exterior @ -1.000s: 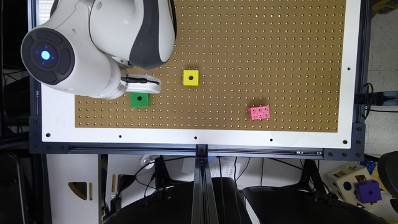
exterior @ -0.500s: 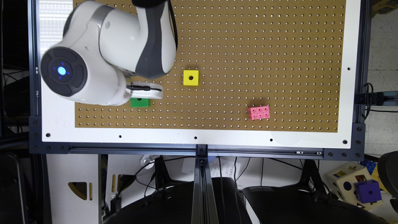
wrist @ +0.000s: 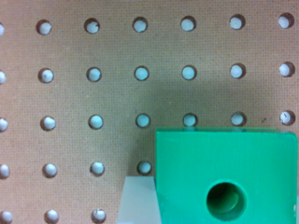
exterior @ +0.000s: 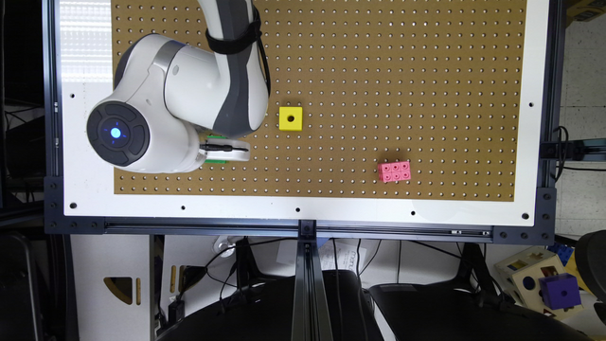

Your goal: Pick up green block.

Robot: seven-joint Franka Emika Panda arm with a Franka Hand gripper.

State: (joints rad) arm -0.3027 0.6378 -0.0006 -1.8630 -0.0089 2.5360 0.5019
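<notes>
The green block (wrist: 224,172), with a round dark hole in its top, lies on the brown pegboard (wrist: 93,93) right under the wrist camera. One pale finger (wrist: 138,200) stands close beside one side of the block, and the block's far side runs to the picture's edge. My gripper (wrist: 217,205) is open and straddles the block. In the exterior view the white gripper (exterior: 222,149) covers most of the green block (exterior: 216,162), and green slivers show above and below it.
A yellow block with a hole (exterior: 290,118) lies to the exterior view's right of the gripper. A pink studded brick (exterior: 394,171) sits farther right, near the board's front. The pegboard (exterior: 402,71) has a white border and a dark frame.
The arm has swung toward the exterior view's right, and the gripper has come over the green block, which was nearly whole in view a second ago. The blocks have not moved.
</notes>
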